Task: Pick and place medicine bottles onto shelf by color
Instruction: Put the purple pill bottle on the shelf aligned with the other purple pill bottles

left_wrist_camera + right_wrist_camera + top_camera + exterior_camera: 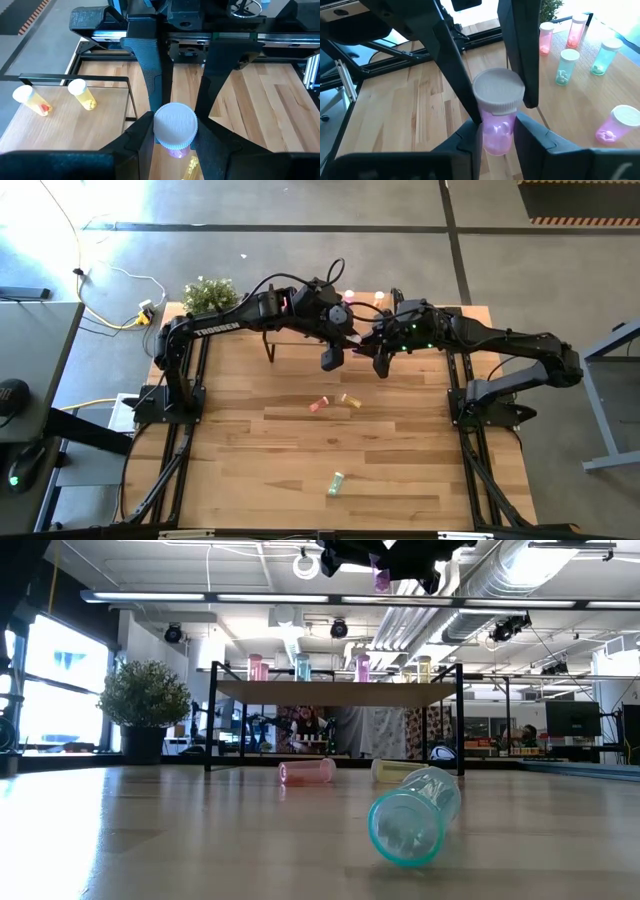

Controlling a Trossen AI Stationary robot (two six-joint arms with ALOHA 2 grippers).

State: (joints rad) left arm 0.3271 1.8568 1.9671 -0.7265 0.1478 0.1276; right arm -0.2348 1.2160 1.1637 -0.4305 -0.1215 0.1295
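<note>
High view: both arms reach in and meet over the near edge of the shelf (pixel 300 332). Left gripper (pixel 333 358) and right gripper (pixel 381 364) hang side by side; the held bottle is too small to make out here. Loose bottles lie on the table in front of the shelf: red one (pixel 320 405), yellow one (pixel 351 400), mint one (pixel 336 483) farthest out.

Low view: pink bottle (pixel 382 579) hangs well above the shelf top (pixel 340 692), grippers around it.

Left wrist: white cap (pixel 175 124) sits between the left fingers, which are nearly closed against it; long axis runs along the view line.

Right wrist: right jaws clamp the pink body (pixel 497 135) below the cap, bottle upright. Looks like a handover; which arm bears the load, cannot tell. Shelf's pink bottle (pixel 619 126) is close by.
</note>
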